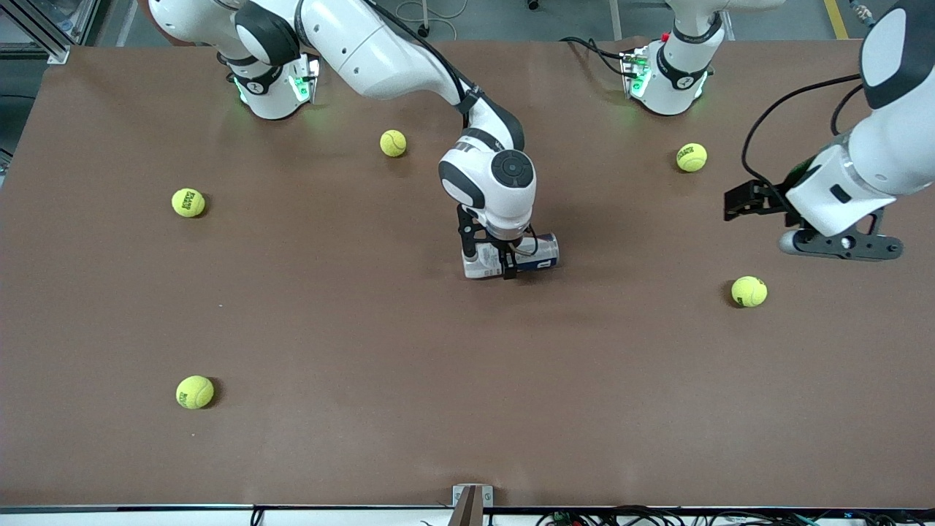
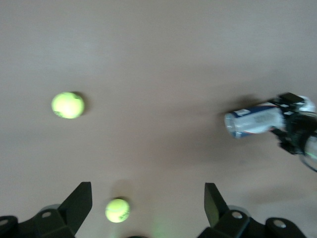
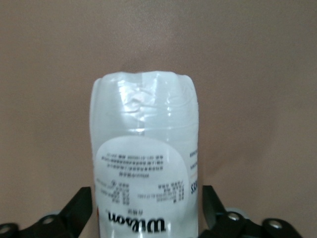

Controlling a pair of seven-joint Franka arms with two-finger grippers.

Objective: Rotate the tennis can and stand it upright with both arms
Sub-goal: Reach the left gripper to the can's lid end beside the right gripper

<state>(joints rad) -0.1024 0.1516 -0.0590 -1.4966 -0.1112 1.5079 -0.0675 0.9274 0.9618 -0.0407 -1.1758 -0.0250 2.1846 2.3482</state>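
The tennis can [image 1: 540,253] lies on its side at the middle of the table, a clear tube with a white, blue and red label. My right gripper [image 1: 488,252] reaches down over one end of it. In the right wrist view the can [image 3: 146,148] fills the space between the open right gripper [image 3: 147,208], with a thin gap at each finger. My left gripper [image 1: 734,201] hangs open and empty over the left arm's end of the table. The left wrist view shows that gripper [image 2: 148,198] wide apart, with the can [image 2: 252,121] and the right gripper [image 2: 292,129] farther off.
Several yellow tennis balls lie scattered on the brown table: one [image 1: 749,291] near the left gripper, one [image 1: 691,157] by the left arm's base, one [image 1: 393,143] by the right arm's base, two [image 1: 188,202] [image 1: 195,391] toward the right arm's end.
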